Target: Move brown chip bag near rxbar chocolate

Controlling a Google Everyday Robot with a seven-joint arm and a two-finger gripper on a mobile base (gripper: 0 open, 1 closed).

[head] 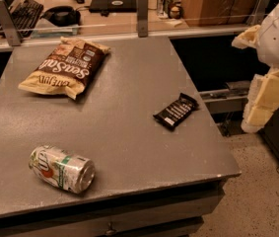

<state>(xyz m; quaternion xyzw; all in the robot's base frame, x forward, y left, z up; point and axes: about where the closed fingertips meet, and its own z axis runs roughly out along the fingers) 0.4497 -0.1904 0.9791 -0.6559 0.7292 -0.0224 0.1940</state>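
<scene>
The brown chip bag lies flat at the far left of the grey table, with white "Sea Salt" lettering on a dark brown middle and tan-yellow ends. The rxbar chocolate, a small black wrapper bar with white text lines, lies right of the table's middle, well apart from the bag. My gripper hangs on the white and pale yellow arm off the table's right side, above the floor. It is away from both things and holds nothing that I can see.
A silver-green soda can lies on its side at the near left of the table. A railing with metal posts runs along the far edge, with a desk holding a keyboard behind it. Speckled floor lies to the right.
</scene>
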